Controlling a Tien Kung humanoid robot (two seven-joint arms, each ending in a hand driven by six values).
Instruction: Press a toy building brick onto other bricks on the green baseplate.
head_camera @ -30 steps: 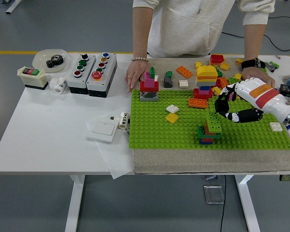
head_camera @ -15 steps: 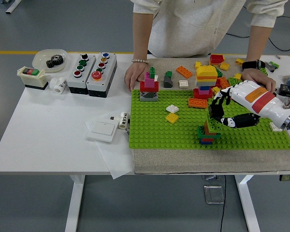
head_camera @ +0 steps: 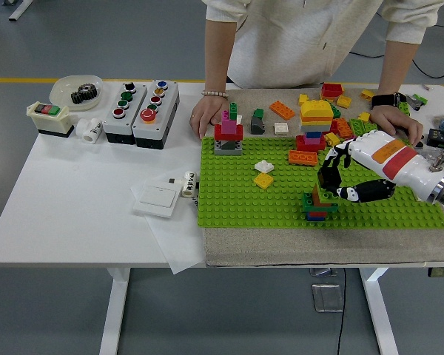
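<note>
A green baseplate (head_camera: 237, 196) lies on a grey mat on the white table. Near its front middle stands a small stack of bricks (head_camera: 314, 208) in green, red and blue. My right hand (head_camera: 333, 188) reaches in from the right and is curled over the top of this stack. Its fingers (head_camera: 327, 171) come down from above and its thumb (head_camera: 359, 194) closes in from the right side. The green top brick of the stack is mostly hidden under the hand. My left arm is out of view.
A red and magenta tower (head_camera: 229, 134) and a yellow-topped tower (head_camera: 315, 122) stand at the plate's back. Yellow (head_camera: 264, 180), white (head_camera: 264, 166) and orange (head_camera: 303, 157) bricks lie between. A person's hands (head_camera: 205, 118) (head_camera: 394, 118) rest at the far edge. Button boxes (head_camera: 140, 103) and a white switch (head_camera: 157, 198) sit to the left.
My right hand has moved left and down from beside the stack onto its top, covering the green top brick. The person's hands stayed at the far edge.
</note>
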